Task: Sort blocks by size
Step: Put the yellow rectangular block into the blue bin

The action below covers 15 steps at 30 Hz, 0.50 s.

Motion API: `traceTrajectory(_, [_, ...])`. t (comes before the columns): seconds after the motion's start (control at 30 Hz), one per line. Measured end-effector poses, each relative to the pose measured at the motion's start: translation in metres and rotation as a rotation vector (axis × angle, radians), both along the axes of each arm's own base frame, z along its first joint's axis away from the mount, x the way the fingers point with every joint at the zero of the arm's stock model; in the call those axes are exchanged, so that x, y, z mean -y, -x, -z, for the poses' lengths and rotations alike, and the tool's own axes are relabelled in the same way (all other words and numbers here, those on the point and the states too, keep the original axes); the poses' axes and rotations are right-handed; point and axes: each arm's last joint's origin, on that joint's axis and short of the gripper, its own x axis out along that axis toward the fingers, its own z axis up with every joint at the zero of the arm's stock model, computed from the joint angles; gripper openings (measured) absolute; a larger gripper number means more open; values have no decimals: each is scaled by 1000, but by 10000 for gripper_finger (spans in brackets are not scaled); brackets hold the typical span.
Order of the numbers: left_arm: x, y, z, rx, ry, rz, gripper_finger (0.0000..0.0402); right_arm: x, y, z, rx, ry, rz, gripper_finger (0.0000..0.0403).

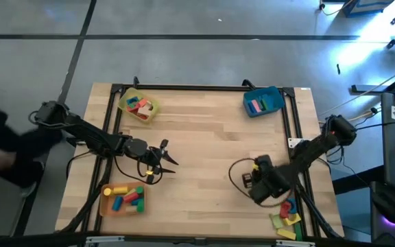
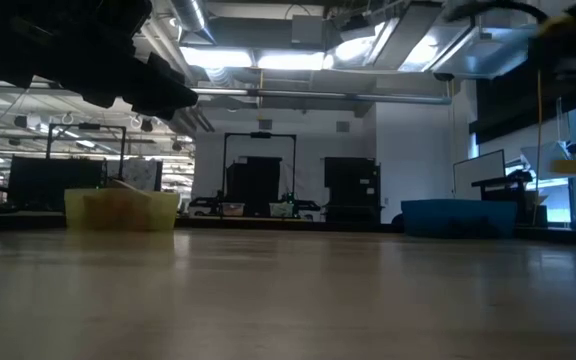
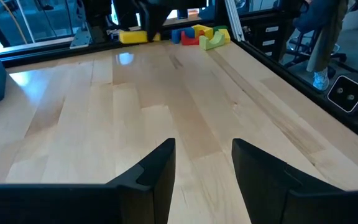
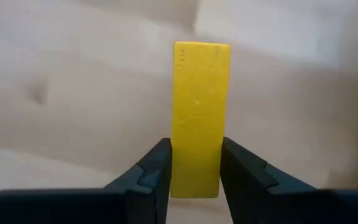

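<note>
My right gripper is over the table's near right part, shut on a yellow bar block. The bar also shows far off in the left wrist view. My left gripper hangs open and empty over the near left part; its fingers stand apart above bare wood. Several loose blocks in red, blue, green and yellow lie at the near right corner, and they also show in the left wrist view. More blocks lie in the three trays. My right gripper pinches the yellow bar's two long sides between its two fingers, near one end of the bar. The fingers lie along the bar, and most of its length sticks out past the fingertips. The bar seems to be clear of the table.
An orange tray with blocks stands at the near left, a yellow tray with blocks at the far left, and a blue tray with blocks at the far right. A black frame edges the table. Bare wood lies in the middle.
</note>
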Motion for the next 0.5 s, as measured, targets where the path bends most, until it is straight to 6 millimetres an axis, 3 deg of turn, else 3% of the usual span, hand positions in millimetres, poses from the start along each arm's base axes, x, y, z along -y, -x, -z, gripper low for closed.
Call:
traceTrajectory(0.23, [0, 0, 0, -2, -1, 0, 143, 45, -12, -20, 6, 63, -74, 116])
traceTrajectory(0.5, [0, 0, 0, -3, -1, 0, 143, 105, -27, -28, -79, 106, -144, 115])
